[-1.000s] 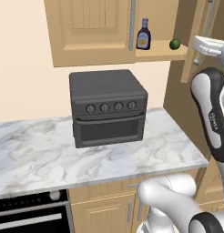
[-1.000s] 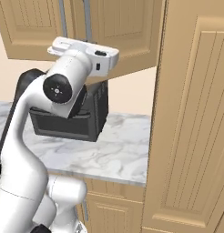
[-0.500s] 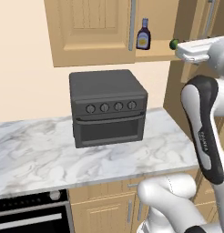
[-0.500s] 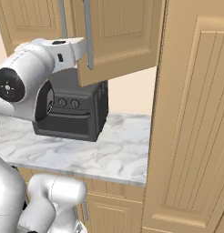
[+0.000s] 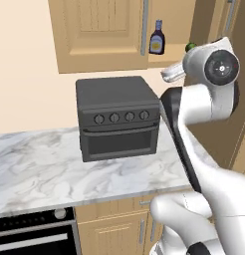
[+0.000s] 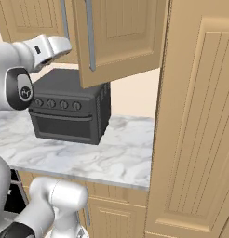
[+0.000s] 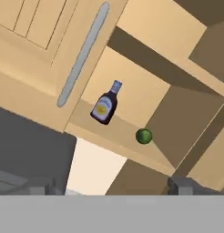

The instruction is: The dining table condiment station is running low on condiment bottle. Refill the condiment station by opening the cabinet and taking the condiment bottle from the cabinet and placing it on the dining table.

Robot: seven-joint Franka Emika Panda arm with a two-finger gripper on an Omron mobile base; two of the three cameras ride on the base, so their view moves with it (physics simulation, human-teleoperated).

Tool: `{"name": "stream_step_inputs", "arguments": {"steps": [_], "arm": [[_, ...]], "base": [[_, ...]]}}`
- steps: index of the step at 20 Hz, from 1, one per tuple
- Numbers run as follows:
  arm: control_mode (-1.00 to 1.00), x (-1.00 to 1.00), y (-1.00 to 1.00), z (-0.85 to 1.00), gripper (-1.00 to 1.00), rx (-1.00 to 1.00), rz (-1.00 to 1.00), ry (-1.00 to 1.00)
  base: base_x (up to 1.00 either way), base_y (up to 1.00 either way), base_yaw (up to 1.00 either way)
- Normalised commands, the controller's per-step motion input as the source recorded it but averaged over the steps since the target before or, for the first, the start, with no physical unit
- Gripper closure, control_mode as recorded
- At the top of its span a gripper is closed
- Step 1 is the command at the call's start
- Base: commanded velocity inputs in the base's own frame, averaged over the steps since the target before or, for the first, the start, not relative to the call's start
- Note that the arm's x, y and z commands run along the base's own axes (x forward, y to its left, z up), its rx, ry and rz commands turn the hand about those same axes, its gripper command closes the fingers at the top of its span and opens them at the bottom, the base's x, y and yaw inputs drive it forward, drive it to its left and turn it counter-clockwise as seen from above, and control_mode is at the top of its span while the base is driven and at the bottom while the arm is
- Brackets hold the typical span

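Since a second ago my arm has swung in front of the open cabinet, so my wrist now sits level with its shelf instead of off to the right edge.

Nearest to me in the left base view, my white arm rises from the lower right and bends back toward the cupboard. My gripper [image 7: 109, 189] shows in the hand view as two dark finger tips [image 7: 41, 188] standing well apart at the bottom edge, spread wide with nothing between them.

Below and beyond the arm lies the marble tabletop [image 5: 40, 169], with a dark toaster oven [image 5: 117, 117] standing on it against the wall.

Farther up is the cabinet [image 5: 99, 32], light wood. Its left door is closed, with a long grey bar handle [image 5: 144, 27] at its right edge. Its right door [image 6: 118, 39] is swung open toward me in the right base view.

On the cabinet's shelf, just right of the closed door, the condiment bottle [image 5: 156, 38] stands upright: dark brown, blue cap, pale oval label. In the hand view it [image 7: 105, 104] appears tilted, as that camera is rolled. A small green round fruit [image 7: 144, 136] sits on the same shelf to its right, apart from it.
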Motion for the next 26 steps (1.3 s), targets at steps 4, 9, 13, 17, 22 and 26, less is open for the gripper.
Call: {"name": "stream_step_inputs", "arguments": {"steps": [4, 9, 13, 17, 22, 26], "arm": [[-1.00, 0.76, -0.21, -0.52, -1.00, -0.17, -0.15, 0.32], [-1.00, 0.50, -0.21, -0.60, -1.00, -0.17, -0.02, 0.11], [-1.00, 0.01, -0.30, -0.48, -1.00, -0.18, -0.02, 0.00], [-1.00, 0.00, -0.83, -0.09, -1.00, -0.07, -0.06, 0.01], [-1.00, 0.09, -0.96, 0.00, -1.00, -0.01, -0.03, 0.09], [-1.00, 0.00, -1.00, 0.00, -1.00, 0.01, -0.03, 0.18]], "base": [[0.00, 0.00, 0.00], [0.00, 0.00, 0.00], [0.00, 0.00, 0.00], [0.00, 0.00, 0.00], [0.00, 0.00, 0.00], [0.00, 0.00, 0.00]]}}
